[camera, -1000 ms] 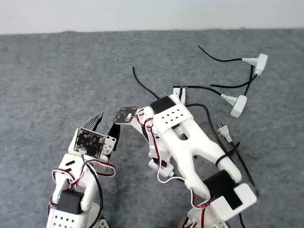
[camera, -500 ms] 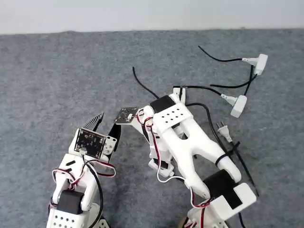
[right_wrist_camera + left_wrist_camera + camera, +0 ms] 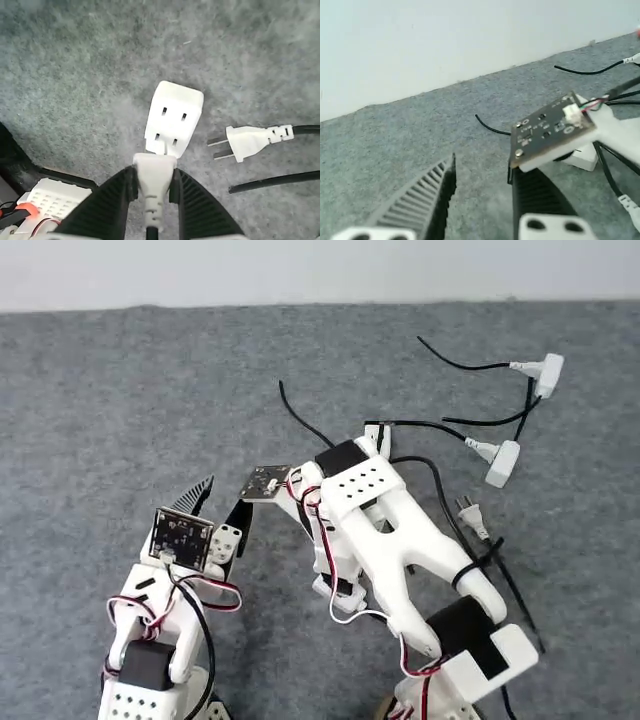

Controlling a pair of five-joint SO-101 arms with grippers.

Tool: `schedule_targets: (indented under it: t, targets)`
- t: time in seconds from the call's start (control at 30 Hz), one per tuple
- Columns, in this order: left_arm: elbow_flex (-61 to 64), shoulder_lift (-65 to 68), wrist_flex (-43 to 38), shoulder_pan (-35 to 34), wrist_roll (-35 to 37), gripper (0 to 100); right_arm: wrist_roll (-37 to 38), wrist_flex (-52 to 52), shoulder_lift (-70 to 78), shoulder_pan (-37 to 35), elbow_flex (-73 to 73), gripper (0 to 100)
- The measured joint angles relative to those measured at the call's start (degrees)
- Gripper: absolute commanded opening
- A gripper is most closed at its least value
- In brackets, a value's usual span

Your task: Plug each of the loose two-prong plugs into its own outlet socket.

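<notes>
My right gripper [image 3: 152, 175] is shut on a white two-prong plug [image 3: 152, 187]. The plug's front end touches the near end of a white outlet block [image 3: 172, 117] lying on the carpet, and its prongs are hidden. A second white plug [image 3: 247, 141] lies loose beside the block, prongs bare, on a black cord. In the high view this loose plug [image 3: 470, 512] lies hidden under the right arm [image 3: 390, 530]. My left gripper [image 3: 225, 502] stands open and holds nothing at the lower left, its black fingers [image 3: 432, 197] apart above the carpet.
Two more white outlet blocks [image 3: 503, 462] [image 3: 548, 373] lie at the far right, each with a corded plug at one end. Black cords [image 3: 300, 420] trail across the grey carpet. A pale wall borders the far edge. The right arm's camera board [image 3: 550, 132] sits close ahead of the left gripper.
The left arm's wrist has shifted slightly to the left. The right arm and the plug in it have hardly moved.
</notes>
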Motion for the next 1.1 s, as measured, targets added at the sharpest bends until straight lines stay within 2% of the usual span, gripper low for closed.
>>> schedule_targets:
  t: [0.33,0.53,0.73,0.93,1.1]
  targets:
    - [-0.35,-0.18,-1.32,-1.23,0.53,16,0.18,5.27,-1.76,0.79,-6.68,0.9]
    - [-0.35,-0.18,-1.67,-1.23,0.53,16,0.18,5.27,-1.93,5.10,-7.74,0.9]
    - [-0.35,-0.18,-2.55,-1.67,0.53,16,0.26,5.36,-2.29,5.01,-7.74,0.9]
    - [-0.35,-0.18,-4.22,-7.65,4.66,16,0.18,4.75,-2.29,4.57,-2.02,0.9]
    - [-0.35,-0.18,-4.31,-8.79,6.51,16,0.18,1.67,-2.29,2.20,2.29,0.9]
